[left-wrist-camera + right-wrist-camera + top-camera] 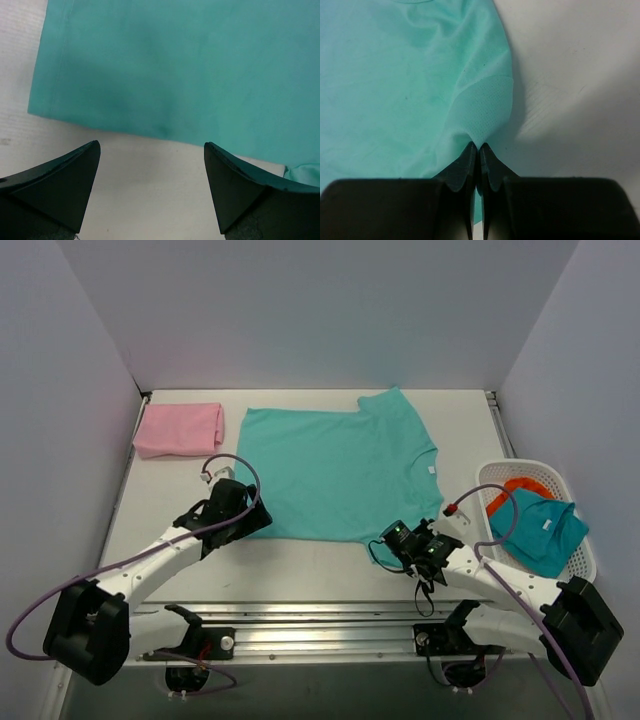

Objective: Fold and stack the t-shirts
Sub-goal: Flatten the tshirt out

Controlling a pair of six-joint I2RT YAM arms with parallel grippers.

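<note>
– Starting at the far left, what lies there?
– A pink t-shirt, folded into a flat rectangle at the far left corner of the table, well apart from everything else.
– And the left gripper?
– The left gripper is by the near left corner of the green t-shirt. In its wrist view the jaws stand wide apart with only bare table between them. The shirt's edge lies just beyond the fingertips. It has hold of nothing.
– How does the green one lie?
– Spread flat in the middle of the table, hem to the left. The neck is to the right, with a small white label showing. One sleeve points toward the far side.
– The right gripper?
– The right gripper is at the shirt's near right corner. Its jaws are pressed fully together, and the wrist view shows a pucker of green cloth pinched at their tips, with creases gathering toward the pinch. It looks like the near sleeve, though I cannot tell for certain.
– And further right?
– A white basket stands at the right edge of the table, apart from the green shirt. It holds a teal cloth lying partly over an orange cloth.
</note>
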